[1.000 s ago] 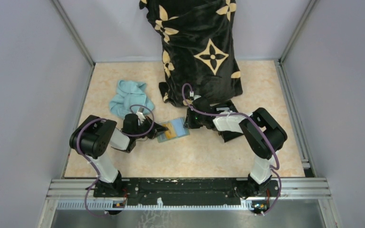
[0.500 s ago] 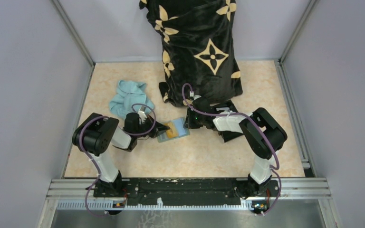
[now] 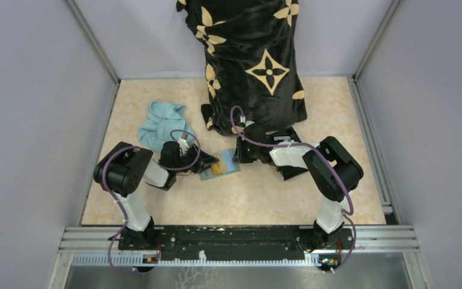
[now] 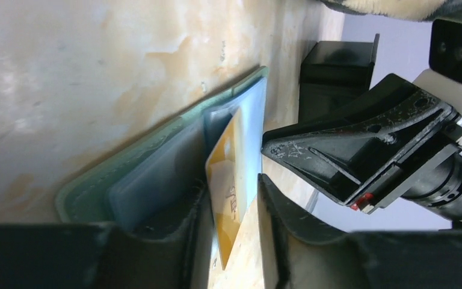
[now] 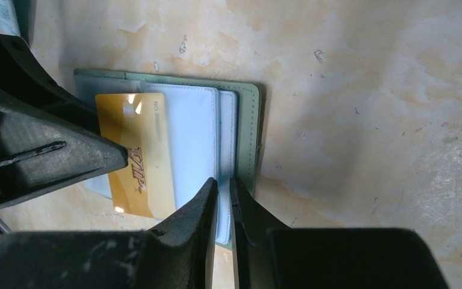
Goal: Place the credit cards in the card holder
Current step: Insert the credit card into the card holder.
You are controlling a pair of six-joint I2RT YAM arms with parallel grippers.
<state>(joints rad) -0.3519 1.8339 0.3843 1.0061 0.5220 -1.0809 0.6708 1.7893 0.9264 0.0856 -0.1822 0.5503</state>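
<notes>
The sage-green card holder lies open on the table, its pale blue pockets up; it also shows in the left wrist view and the right wrist view. A tan-orange credit card lies on it, its right edge on top of a pocket. My left gripper is partly open, and the card stands between its fingers with a gap on one side. My right gripper is shut at the holder's right edge, and it also shows from above. No other cards show.
A black cloth with tan flower shapes hangs at the back centre. A light blue cloth lies at the back left. A black box sits behind my right gripper. Grey walls stand on both sides.
My left gripper has moved right toward the card holder, and the tan-orange card has gone farther over it. The right arm has not moved.
</notes>
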